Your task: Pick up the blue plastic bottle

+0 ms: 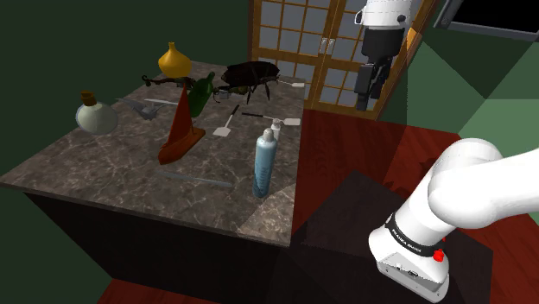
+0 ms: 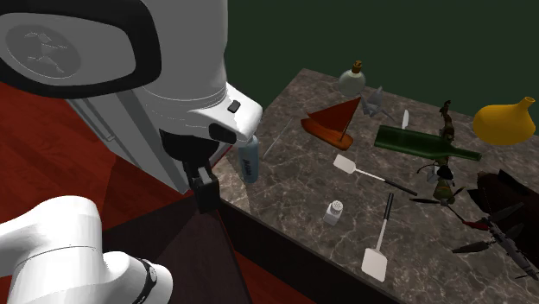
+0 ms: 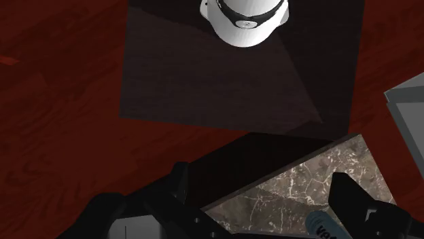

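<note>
On the table point(image 1: 95, 168) stands a slim blue white-capped bottle point(image 1: 265, 164); the hand point(image 1: 370, 95) hangs spread, empty.

- Black band point(image 1: 404, 238) round the arm point(image 1: 466, 186) near its base: one line of small white lettering, too fine to read
- Blue bottle point(image 3: 318, 224) beside one gripper finger: a few black letters on its label, only partly seen and not legible
- Round grey cap point(image 2: 39, 47) on an arm joint: an embossed emblem, no readable letters
</note>
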